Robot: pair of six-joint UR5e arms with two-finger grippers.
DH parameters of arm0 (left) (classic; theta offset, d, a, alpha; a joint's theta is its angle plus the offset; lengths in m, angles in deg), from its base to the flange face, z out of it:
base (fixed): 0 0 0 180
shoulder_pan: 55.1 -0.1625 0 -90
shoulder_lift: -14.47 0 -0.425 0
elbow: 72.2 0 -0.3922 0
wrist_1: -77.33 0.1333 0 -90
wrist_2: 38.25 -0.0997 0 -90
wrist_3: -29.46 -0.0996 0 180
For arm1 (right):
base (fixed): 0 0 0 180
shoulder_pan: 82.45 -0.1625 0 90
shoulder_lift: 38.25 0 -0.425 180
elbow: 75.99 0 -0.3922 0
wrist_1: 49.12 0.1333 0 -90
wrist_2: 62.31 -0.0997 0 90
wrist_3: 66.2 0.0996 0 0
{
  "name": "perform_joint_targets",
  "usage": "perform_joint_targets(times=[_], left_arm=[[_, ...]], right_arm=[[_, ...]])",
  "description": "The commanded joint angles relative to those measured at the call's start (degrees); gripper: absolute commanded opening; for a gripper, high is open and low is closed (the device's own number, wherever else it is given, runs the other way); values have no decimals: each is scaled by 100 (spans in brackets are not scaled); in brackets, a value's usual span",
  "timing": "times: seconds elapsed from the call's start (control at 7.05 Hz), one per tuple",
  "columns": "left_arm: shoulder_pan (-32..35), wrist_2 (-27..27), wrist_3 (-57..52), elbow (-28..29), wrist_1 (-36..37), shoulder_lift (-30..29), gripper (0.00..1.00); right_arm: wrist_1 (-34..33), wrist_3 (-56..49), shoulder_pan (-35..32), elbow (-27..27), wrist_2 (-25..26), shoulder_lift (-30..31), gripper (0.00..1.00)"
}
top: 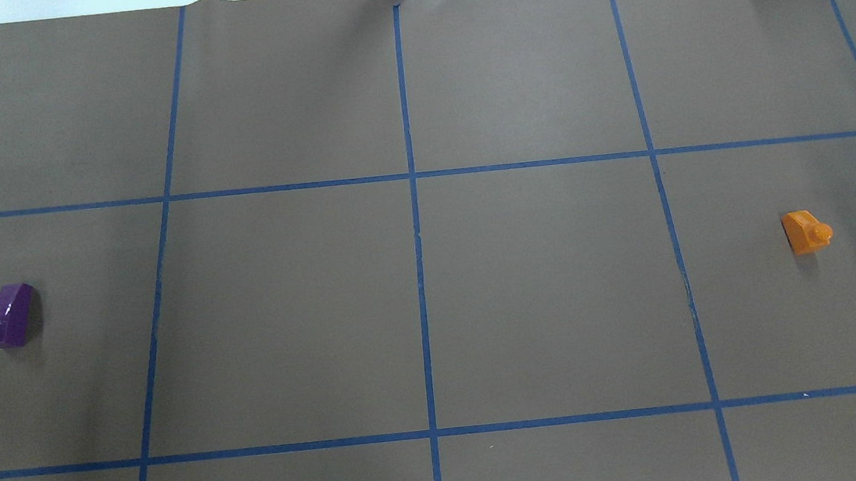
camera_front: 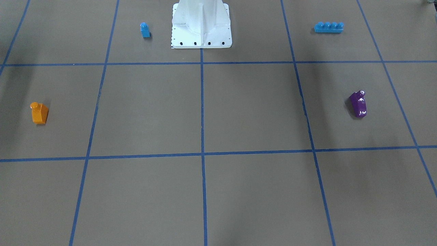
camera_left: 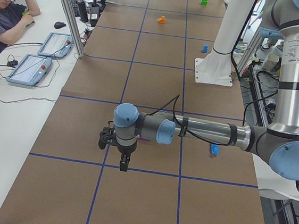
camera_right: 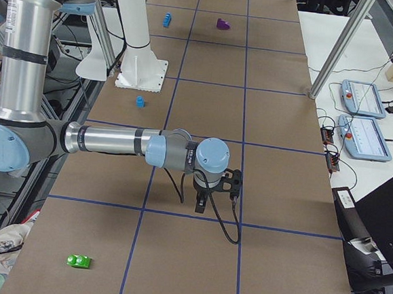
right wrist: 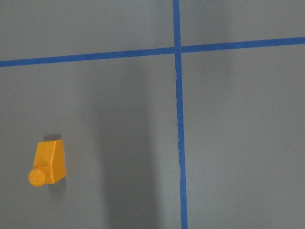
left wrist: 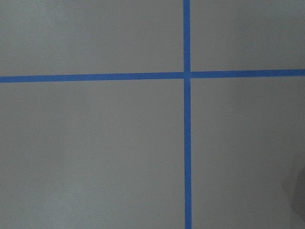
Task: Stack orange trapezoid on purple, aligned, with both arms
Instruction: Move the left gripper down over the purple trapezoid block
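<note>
The orange trapezoid (camera_front: 39, 113) rests on the table (camera_front: 252, 109), out in front of the white pedestal (camera_front: 201, 25) and well off to the robot's right of it, with nothing touching it. The right gripper (camera_right: 201, 205) hangs pointing down over the table on that same side of the pedestal. Its wrist camera shows the brick low at the frame's left, off from the centre. The purple (camera_front: 357, 104) sits about as far to the pedestal's other side. From the left end, a sliver of it shows just behind the wrist of the left arm (camera_left: 206, 133), with the left gripper (camera_left: 124, 166) hovering near it. I cannot tell whether either gripper is spread or closed.
</note>
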Motion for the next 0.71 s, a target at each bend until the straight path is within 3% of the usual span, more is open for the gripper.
perform_joint_targets(times=[0.0, 0.14, 0.28, 0.57], left_arm=[[-9, 0, 0, -28, 3, -39, 100], [-9, 148, 44, -29, 20, -74, 100], [-1, 689, 27, 6, -92, -92, 100], [-9, 940, 44, 189, -1072, -354, 100]], right_arm=[[4, -29, -4, 9, 77, -7, 100], [4, -21, -4, 1, 69, -7, 100], [4, -12, 4, 1, 51, -7, 100], [13, 14, -4, 62, 7, -7, 100]])
